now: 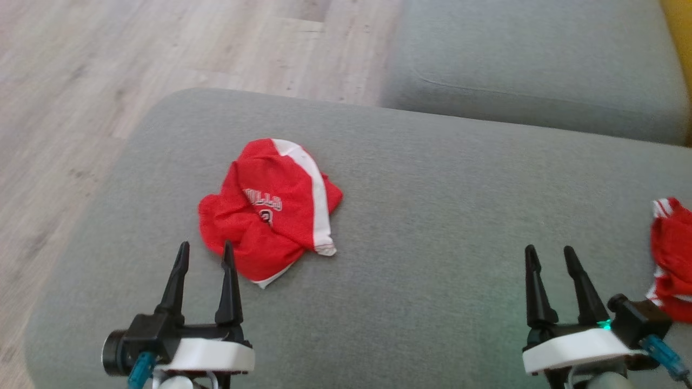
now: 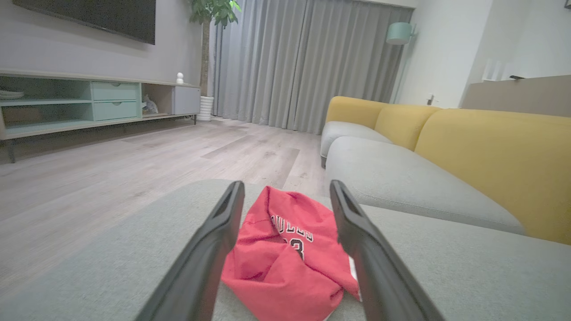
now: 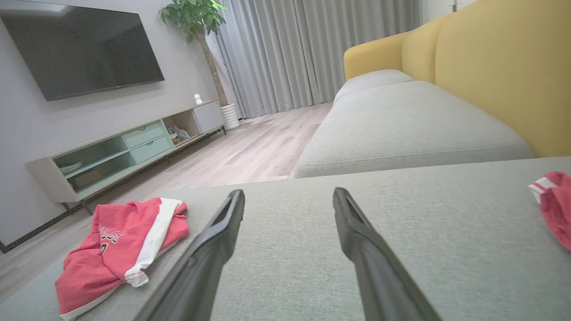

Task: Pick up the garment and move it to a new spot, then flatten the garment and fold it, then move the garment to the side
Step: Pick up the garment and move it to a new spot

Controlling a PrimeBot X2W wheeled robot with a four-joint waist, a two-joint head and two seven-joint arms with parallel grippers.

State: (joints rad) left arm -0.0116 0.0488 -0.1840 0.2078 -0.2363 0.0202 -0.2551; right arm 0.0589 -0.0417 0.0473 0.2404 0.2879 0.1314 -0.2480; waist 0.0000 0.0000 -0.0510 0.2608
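A crumpled red garment (image 1: pixel 273 208) with a white stripe and lettering lies on the grey sofa cushion (image 1: pixel 432 216), left of centre. My left gripper (image 1: pixel 205 253) stands open just in front of its near edge, nothing between its fingers. Seen from the left wrist, the garment (image 2: pixel 285 254) lies between and beyond the two fingers. My right gripper (image 1: pixel 549 256) is open and empty over bare cushion at the lower right. In the right wrist view the garment (image 3: pixel 118 243) sits far to the left of the right gripper (image 3: pixel 289 196).
A second red and white cloth (image 1: pixel 670 259) lies at the cushion's right edge, beside my right wrist. Another grey seat cushion (image 1: pixel 530 65) lies beyond. Wooden floor (image 1: pixel 81 81) borders the cushion at the left. The sofa's yellow backrest (image 2: pixel 490 151) rises on the right.
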